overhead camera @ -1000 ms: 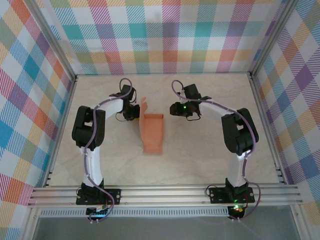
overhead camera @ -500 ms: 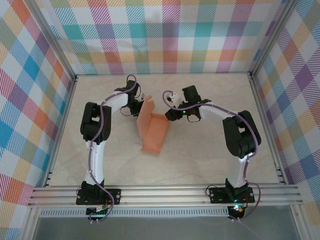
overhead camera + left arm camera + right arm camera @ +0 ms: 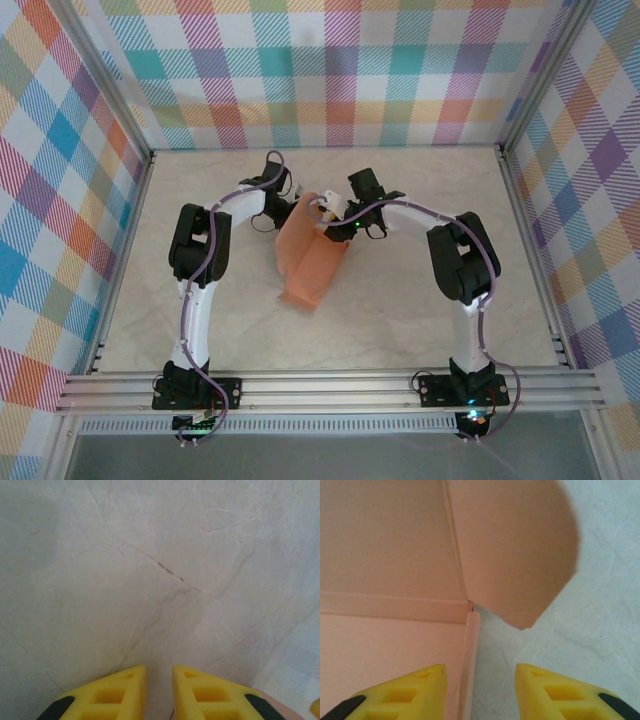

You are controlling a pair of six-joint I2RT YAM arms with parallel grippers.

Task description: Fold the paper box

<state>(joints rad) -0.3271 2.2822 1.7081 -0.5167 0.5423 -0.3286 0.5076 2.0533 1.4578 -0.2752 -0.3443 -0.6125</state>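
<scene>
1. Near the middle of the surface [image 3: 420,300], a little toward 12 o'clock, the paper box [image 3: 312,262] is found half formed: a salmon tray whose long axis runs roughly from 12 to 6 o'clock.
2. At the box's 11 o'clock corner the left tool [image 3: 287,210] is placed. Its fingers [image 3: 125,692] are pressed nearly together. A sliver of salmon card beside one of them lies outside the gap, and no flap is pinched.
3. At the box's 1 o'clock corner the right tool [image 3: 480,672] is held spread. The low side wall [image 3: 470,645] stands between its fingers and is touched by neither. One finger is over the box floor, the other over bare surface.
4. A rounded flap [image 3: 515,550] is seen toward 12 o'clock from that tool, hinged at a crease just beside the wall's end.
5. The step in hand is judged to be raising the walls at the far end. It is done well if the wall is gripped close to its crease, so that the thin card bends along the score and is not buckled, while the opposite side is steadied by the left tool.
6. Inside the box only bare card is seen; nothing is carried in it.
</scene>
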